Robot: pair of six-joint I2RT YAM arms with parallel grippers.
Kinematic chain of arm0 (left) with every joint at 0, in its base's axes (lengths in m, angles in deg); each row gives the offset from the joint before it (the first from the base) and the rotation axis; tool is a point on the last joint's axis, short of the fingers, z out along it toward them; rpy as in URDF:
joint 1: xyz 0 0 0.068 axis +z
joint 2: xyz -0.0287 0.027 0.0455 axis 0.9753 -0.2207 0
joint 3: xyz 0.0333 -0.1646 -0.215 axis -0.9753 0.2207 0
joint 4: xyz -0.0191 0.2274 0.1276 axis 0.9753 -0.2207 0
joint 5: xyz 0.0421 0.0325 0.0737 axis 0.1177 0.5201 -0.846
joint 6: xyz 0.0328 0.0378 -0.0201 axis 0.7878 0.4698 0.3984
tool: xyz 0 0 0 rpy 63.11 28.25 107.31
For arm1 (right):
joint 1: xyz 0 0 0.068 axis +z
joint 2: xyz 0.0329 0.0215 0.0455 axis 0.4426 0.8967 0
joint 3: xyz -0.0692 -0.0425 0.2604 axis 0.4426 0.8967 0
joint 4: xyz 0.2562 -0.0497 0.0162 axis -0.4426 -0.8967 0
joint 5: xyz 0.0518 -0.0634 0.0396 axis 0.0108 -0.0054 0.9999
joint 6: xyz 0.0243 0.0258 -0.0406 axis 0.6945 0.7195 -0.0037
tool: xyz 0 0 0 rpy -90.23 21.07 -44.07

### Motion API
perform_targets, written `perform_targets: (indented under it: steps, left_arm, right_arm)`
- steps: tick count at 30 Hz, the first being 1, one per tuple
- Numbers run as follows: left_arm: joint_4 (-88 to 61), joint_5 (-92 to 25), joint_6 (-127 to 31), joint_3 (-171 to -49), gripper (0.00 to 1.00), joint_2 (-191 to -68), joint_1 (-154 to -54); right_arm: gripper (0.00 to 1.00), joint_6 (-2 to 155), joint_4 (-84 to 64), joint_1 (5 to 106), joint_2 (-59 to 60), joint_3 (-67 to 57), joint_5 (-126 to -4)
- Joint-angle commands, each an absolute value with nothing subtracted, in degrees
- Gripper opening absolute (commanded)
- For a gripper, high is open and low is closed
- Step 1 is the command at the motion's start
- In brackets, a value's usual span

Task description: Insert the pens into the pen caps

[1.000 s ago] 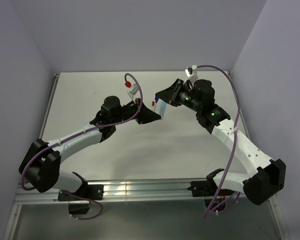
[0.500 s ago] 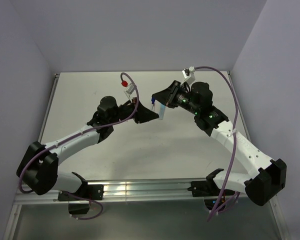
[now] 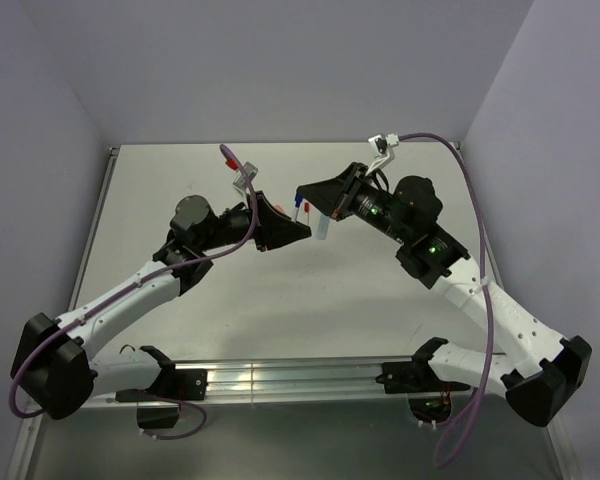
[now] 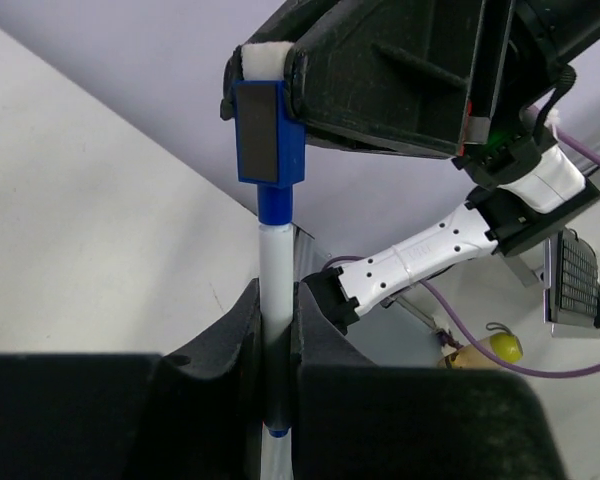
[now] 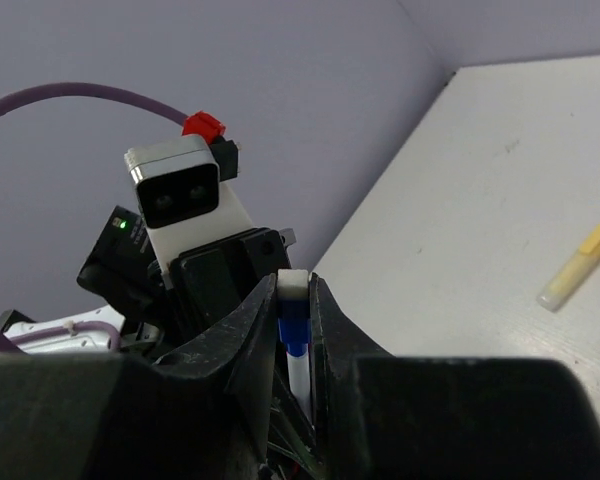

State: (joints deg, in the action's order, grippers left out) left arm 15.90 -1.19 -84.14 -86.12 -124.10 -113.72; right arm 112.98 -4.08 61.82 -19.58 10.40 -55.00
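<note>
Pinching a thin white pen [image 4: 276, 270], the left gripper [image 4: 278, 300] aims it toward 12 o'clock, its blue end touching the dark blue cap [image 4: 270, 140], which the right gripper [image 5: 293, 295] clamps. A yellow pen [image 5: 578, 266] lies well apart on the table [image 5: 480, 180]. Both grippers have shifted toward 9 o'clock.

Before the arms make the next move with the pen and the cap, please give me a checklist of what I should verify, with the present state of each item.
1. Left hand grips the white pen: ok.
2. Right hand grips the dark blue cap: ok.
3. Pen and cap stand in one line in the left wrist view: ok.
4. The pen's blue tip has entered the cap's mouth: ok.
5. Cap pushed fully home: cannot tell; a blue neck shows below it.
6. Yellow marker on the table lies away from both hands: ok.
</note>
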Motion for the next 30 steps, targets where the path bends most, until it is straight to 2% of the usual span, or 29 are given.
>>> perform_targets:
  steps: [1,14,30]
  left_arm:
    - [19.3,-8.52,-79.46,-92.99,0.0,-120.71,-113.02]
    - [14.28,-4.05,-73.64,-101.88,0.0,-119.03,-115.04]
    - [21.31,4.48,-77.15,-106.54,0.0,-118.94,-115.13]
  right_arm:
    - [0.0,109.94,-8.94,64.76,-22.38,9.68,-50.3]
    - [0.0,102.46,-11.4,73.28,-24.85,8.53,-49.34]
    - [0.0,99.03,-10.7,80.23,-22.83,10.99,-44.42]
